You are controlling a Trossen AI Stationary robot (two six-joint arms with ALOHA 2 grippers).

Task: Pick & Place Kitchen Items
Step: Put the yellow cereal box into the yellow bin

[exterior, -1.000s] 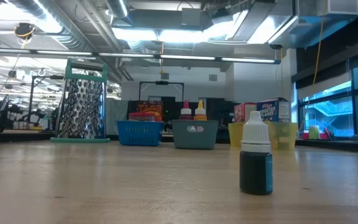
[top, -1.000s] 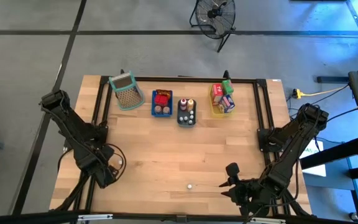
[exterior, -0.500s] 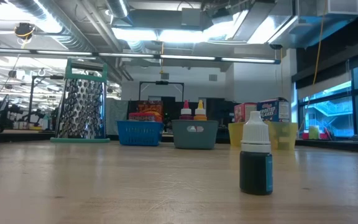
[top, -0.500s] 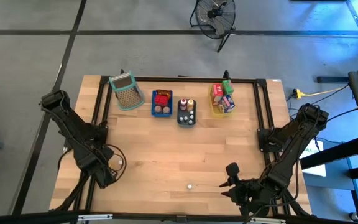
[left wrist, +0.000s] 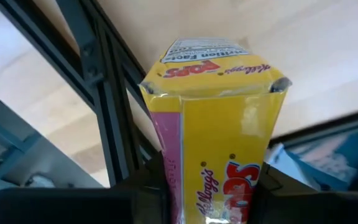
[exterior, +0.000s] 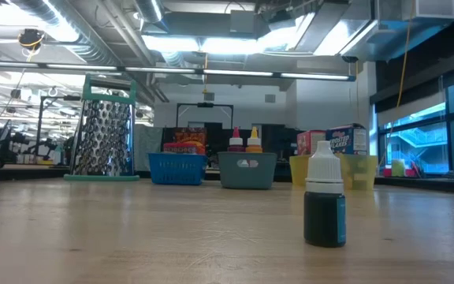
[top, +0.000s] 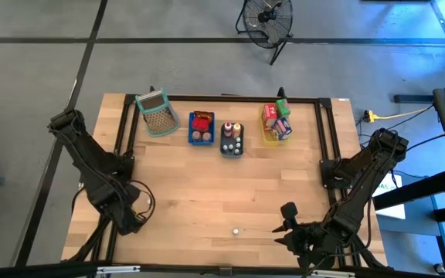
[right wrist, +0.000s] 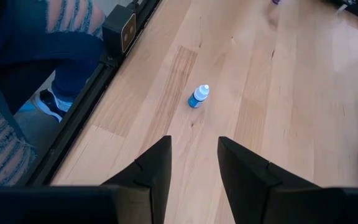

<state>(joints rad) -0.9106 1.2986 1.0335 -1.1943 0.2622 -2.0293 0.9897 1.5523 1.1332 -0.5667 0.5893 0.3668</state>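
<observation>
Your left end effector (left wrist: 213,186) is clamped on a yellow cereal carton (left wrist: 219,130) at the bench's (top: 207,193) eight o'clock edge; your right end effector (right wrist: 191,163) stands apart.

Table (top: 207,193): pale wood planks, smooth, satin finish. Frame rails (top: 122,147): matt black metal. Yellow carton (left wrist: 219,137): printed cardboard, slight gloss, dented top corners. Small bottle (exterior: 324,201): dark glossy plastic, matt white cap. Grater (exterior: 105,134): shiny perforated metal in a green plastic frame. Blue tray (exterior: 178,167): ribbed plastic.
</observation>
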